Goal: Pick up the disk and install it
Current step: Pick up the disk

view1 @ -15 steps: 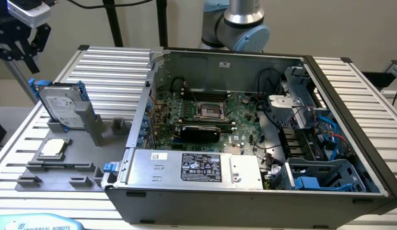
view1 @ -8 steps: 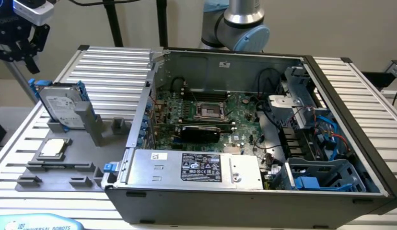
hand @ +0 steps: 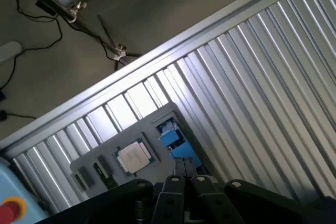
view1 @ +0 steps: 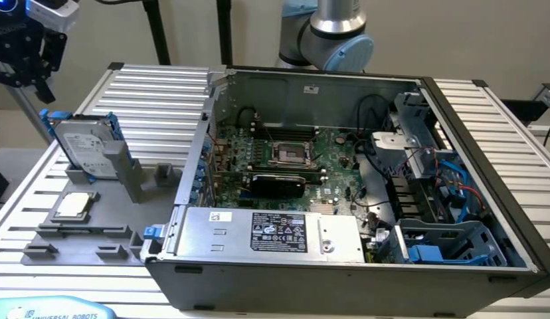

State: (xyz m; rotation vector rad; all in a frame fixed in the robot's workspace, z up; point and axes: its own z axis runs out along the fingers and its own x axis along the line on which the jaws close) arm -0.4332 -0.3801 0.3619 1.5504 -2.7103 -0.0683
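Gripper [view1: 25, 58]: black, raised high at the exterior view's left, above the disk [view1: 84, 147] and clear of it. Carries nothing. It stands closed. In the wrist view, the gripper [hand: 186, 184] looks down on the disk [hand: 172, 139].

Disk: silver-grey, white label, blue carrier. Stands on edge, leaning slightly, in a grey holder [view1: 126, 171]. Outside the case [view1: 346, 286], not yet installed.

Chip [view1: 73, 205]: small, square, silvery. Lies flat in a recess near the disk, apart from it; also seen from the wrist [hand: 134, 157].

Plate [view1: 89, 239]: grey fixture bearing holder and chip. Rests on the table [view1: 160, 93], at the exterior view's left of the case.

Table: ribbed aluminium slats, running under plate and case.

Case: dark grey, on its side, open side up.

Motherboard [view1: 284, 153]: green, flat on the case floor, socket near its middle.

Power supply [view1: 275, 232]: silver box, black label, along the near wall of the case.

Cage [view1: 452, 242]: blue plastic, in the near corner of the case at the exterior view's right.

Arm [view1: 333, 30]: silver and pale blue joints, behind the case.

Pendant [view1: 54, 309]: pale blue, at the near edge of the table.

Floor [hand: 105, 14]: grey, with black cables lying across it.
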